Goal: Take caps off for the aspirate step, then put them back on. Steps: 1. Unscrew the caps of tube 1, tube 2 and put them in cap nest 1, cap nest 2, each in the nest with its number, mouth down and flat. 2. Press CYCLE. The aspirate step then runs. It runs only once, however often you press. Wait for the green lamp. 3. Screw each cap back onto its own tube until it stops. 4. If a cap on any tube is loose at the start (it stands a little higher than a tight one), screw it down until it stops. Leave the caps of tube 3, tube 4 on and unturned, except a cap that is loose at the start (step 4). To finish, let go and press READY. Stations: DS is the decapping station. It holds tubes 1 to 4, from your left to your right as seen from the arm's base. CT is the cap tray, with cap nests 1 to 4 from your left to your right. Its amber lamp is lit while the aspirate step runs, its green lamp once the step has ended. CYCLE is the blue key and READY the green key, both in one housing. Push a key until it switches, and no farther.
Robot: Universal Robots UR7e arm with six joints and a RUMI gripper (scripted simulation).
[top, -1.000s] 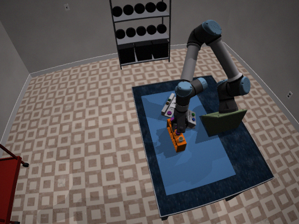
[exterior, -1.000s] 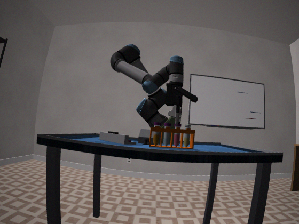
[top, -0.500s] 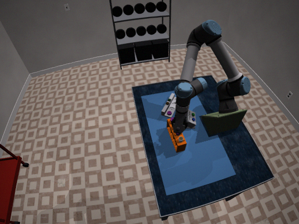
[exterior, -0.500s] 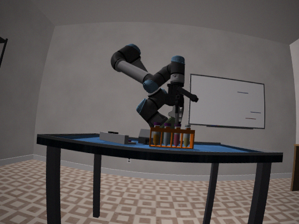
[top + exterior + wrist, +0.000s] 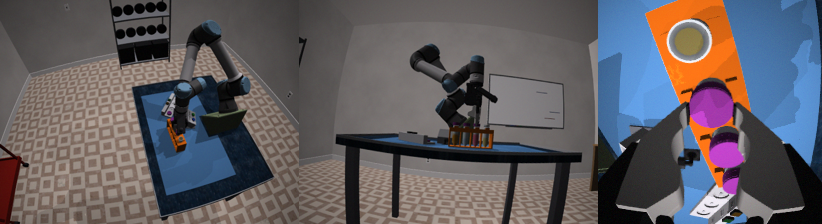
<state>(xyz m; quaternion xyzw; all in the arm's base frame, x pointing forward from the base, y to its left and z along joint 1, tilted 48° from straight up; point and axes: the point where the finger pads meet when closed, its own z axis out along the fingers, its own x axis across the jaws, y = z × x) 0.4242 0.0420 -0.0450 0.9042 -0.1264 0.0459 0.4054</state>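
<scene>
The orange decapping rack [image 5: 179,148] [image 5: 490,138] [image 5: 660,22] holds four tubes in a row. Tube 1 [image 5: 181,138] [image 5: 486,136] [image 5: 689,41] stands open, with no cap. My gripper [image 5: 176,130] [image 5: 476,123] [image 5: 711,104] points straight down over the rack and is shut on the purple cap of tube 2 [image 5: 711,104] [image 5: 475,125], which sits on its tube. The caps of tube 3 [image 5: 726,150] [image 5: 466,124] and tube 4 [image 5: 731,182] [image 5: 455,124] are on. One purple cap [image 5: 169,113] [image 5: 429,141] lies in the grey cap tray [image 5: 166,106] [image 5: 412,137] [image 5: 714,209], at its end nearest the rack.
The grey key housing [image 5: 191,119] [image 5: 443,134] with the green key and the blue key stands behind the rack, close to my arm. An olive block [image 5: 222,122] sits at the arm's base. The table edge [image 5: 459,154] runs in front of the rack.
</scene>
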